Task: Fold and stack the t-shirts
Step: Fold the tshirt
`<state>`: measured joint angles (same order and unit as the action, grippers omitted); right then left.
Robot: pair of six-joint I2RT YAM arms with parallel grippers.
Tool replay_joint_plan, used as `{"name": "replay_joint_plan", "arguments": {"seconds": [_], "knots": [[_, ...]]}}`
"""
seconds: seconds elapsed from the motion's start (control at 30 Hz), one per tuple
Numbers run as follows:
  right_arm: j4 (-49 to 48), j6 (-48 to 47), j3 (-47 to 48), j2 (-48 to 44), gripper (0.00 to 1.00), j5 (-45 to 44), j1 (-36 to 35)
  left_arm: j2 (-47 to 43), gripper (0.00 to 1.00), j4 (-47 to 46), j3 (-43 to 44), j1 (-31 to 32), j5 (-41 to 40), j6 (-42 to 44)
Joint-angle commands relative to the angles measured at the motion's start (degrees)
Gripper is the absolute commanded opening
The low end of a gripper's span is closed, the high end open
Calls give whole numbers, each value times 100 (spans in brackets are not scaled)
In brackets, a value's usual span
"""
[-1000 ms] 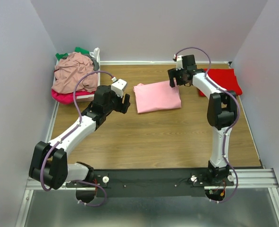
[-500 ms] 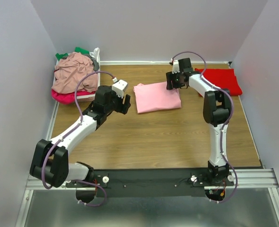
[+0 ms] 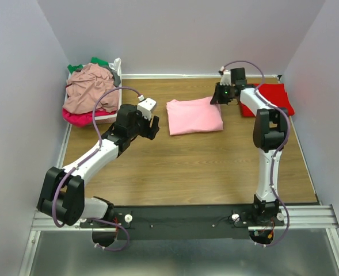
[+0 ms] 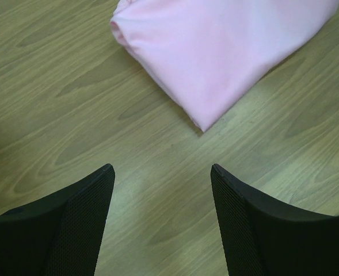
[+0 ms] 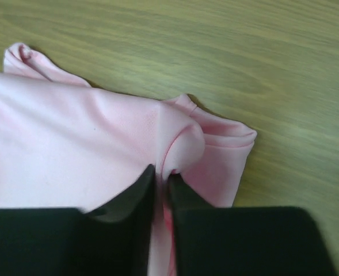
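Right wrist view: my right gripper is pinched on a raised pleat at the corner of the light pink t-shirt, jaws almost meeting with cloth between them, where a second ago they stood wide over that edge. From above, the folded shirt trails away to this gripper's left and has slid a little toward the red t-shirt, which lies just on the gripper's other side. I judge the fold finished and a small tug toward the red one begun. My left gripper hangs open and empty as before, the pink corner just ahead of it, the unfolded tees heaped in the white basket behind it
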<state>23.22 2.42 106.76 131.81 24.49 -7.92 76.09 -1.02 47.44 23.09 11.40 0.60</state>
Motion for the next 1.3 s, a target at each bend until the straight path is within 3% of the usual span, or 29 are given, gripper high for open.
{"name": "replay_joint_plan", "arguments": {"seconds": [0.0, 0.17, 0.4, 0.5, 0.63, 0.83, 0.93, 1.03, 1.13, 1.27], "knots": [[16, 155, -85, -138, 30, 329, 335, 90, 75, 5, 46, 2, 249, 45], [59, -188, -164, -374, 67, -180, 335, 72, 75, -4, 46, 11, 275, 28], [77, -479, -524, -884, 100, -463, 370, 55, 75, -4, 72, 20, 319, 37], [86, -260, -735, -876, 100, -392, 388, 37, 75, 5, 72, 20, 345, 45], [86, 495, -683, -500, 100, -1163, 414, -50, 75, -4, 46, 29, 337, 45], [86, 822, -507, 2, 100, -578, 538, -68, 75, 5, 37, 64, 310, 72], [95, 875, -542, 161, 95, -349, 546, -68, 75, 5, 37, 73, 293, 80], [95, 980, -665, 222, 82, 142, 590, -68, 75, 14, 46, 73, 293, 81], [95, 1076, -718, 292, 61, 828, 669, -51, 75, 14, 46, 73, 293, 81], [103, 1147, -622, 293, 18, 1312, 731, -51, 75, 14, 55, 81, 302, 81]]}}
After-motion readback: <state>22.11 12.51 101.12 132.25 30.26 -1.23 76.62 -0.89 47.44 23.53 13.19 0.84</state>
